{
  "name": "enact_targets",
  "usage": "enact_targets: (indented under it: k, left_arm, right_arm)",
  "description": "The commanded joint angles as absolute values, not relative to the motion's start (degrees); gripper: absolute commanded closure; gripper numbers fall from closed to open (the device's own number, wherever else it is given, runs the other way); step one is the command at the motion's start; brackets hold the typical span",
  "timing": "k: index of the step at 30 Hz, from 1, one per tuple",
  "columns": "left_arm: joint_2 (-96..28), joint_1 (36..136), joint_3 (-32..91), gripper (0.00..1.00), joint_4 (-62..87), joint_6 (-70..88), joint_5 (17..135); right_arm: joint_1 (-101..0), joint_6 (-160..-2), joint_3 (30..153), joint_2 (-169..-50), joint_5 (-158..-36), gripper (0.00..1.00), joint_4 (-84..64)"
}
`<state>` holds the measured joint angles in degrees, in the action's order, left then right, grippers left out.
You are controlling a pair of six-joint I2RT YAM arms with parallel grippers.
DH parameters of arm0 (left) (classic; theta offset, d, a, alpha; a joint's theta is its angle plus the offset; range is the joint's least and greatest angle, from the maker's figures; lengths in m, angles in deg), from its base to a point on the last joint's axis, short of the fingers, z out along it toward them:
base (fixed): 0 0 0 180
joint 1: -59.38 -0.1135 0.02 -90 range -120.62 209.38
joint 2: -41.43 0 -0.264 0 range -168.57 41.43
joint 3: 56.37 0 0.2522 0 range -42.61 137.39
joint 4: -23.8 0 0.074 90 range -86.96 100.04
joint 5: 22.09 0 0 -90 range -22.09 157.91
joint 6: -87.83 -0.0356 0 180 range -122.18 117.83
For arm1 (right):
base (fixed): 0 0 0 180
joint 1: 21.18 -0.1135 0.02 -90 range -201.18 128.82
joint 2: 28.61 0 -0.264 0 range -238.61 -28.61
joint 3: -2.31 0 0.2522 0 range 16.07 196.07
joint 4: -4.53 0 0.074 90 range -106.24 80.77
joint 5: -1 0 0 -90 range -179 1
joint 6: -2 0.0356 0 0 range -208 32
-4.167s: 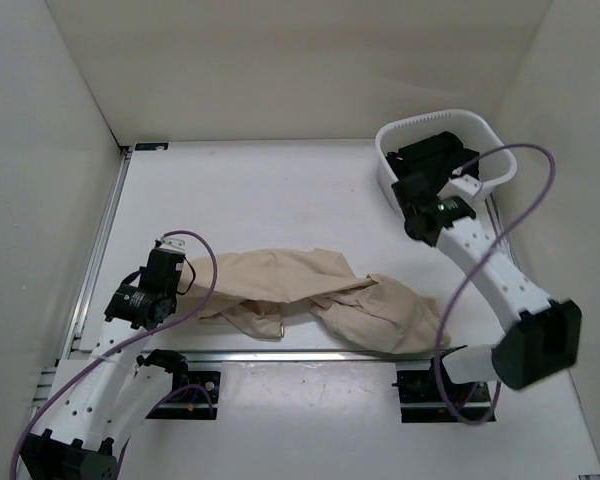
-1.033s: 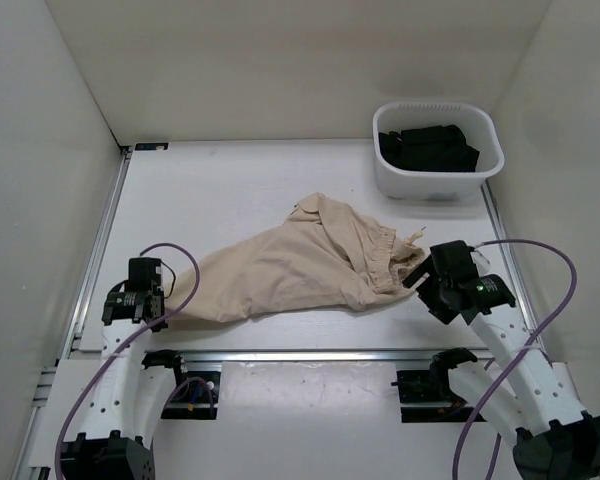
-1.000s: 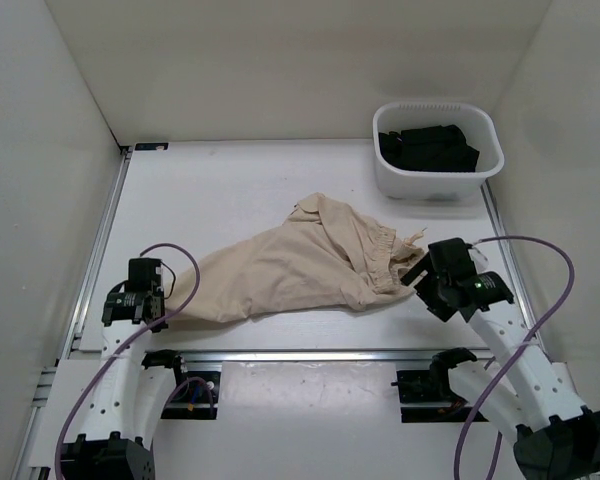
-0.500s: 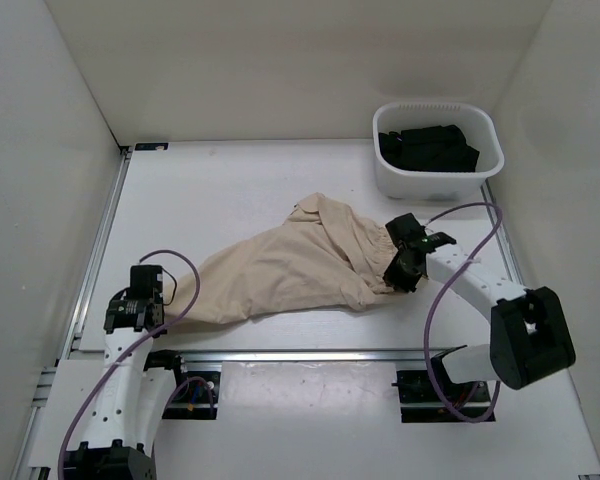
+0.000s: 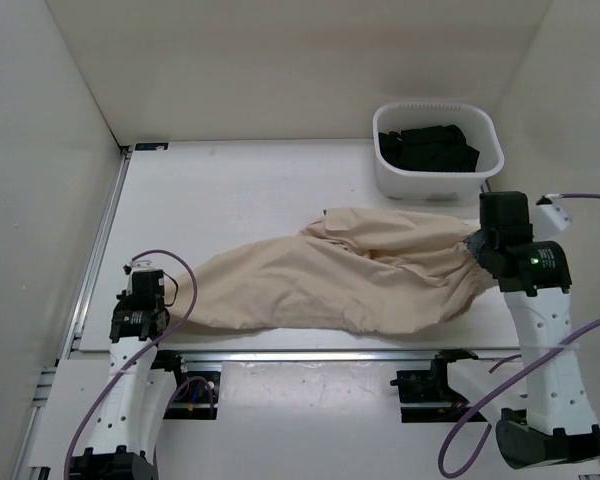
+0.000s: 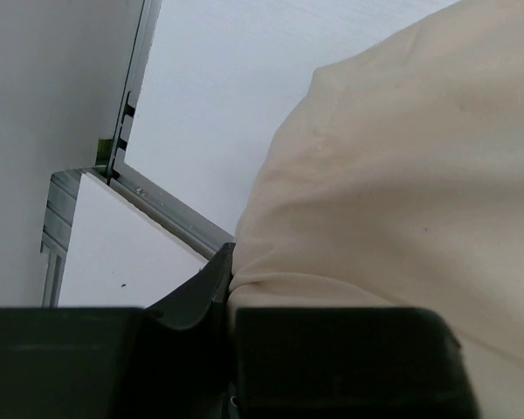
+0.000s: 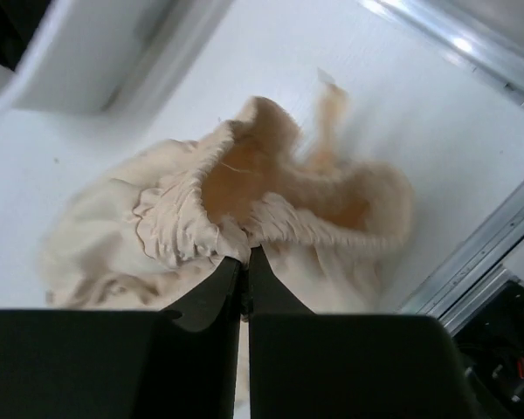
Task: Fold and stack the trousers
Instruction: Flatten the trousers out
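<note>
1. Trousers: lie spread in a long band across the near half of the table, running from 8 o'clock to 3 o'clock. Sag wide and wrinkled in the middle, just above the near rail.
2. Right gripper: sits at 3 o'clock, fingers pressed together with only a thin slit between them. Pinches the gathered waistband. In the right wrist view, grips the ruffled edge of the cloth, with the waist opening gaping above the fingertips.
3. Left gripper: sits at 8 o'clock, near the table's near-left corner. Clamps the narrow leg end of the cloth. In the left wrist view, closes on a tucked fold, with the beige fabric rising away toward 1 o'clock.
4. Basket: stands at 1 o'clock against the right wall, white and ribbed at the rim. Holds black garments. Stands apart from the trousers, just beyond the waistband end.
</note>
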<state>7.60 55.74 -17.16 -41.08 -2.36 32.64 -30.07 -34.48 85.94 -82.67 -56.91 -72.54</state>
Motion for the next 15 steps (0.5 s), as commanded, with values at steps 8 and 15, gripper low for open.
enact_targets:
  k: [8, 15]
  left_arm:
    - [8.29, 55.69, -17.21, 0.86, -35.49, -2.17, 28.18]
    - [11.02, 55.69, -16.07, 0.86, -40.83, -2.17, 27.66]
  right_arm:
    - [-25.33, -41.5, 91.84, -93.7, -52.52, 0.98, -74.72]
    - [-6.94, -57.84, 82.52, -105.07, -80.22, 0.19, -69.78]
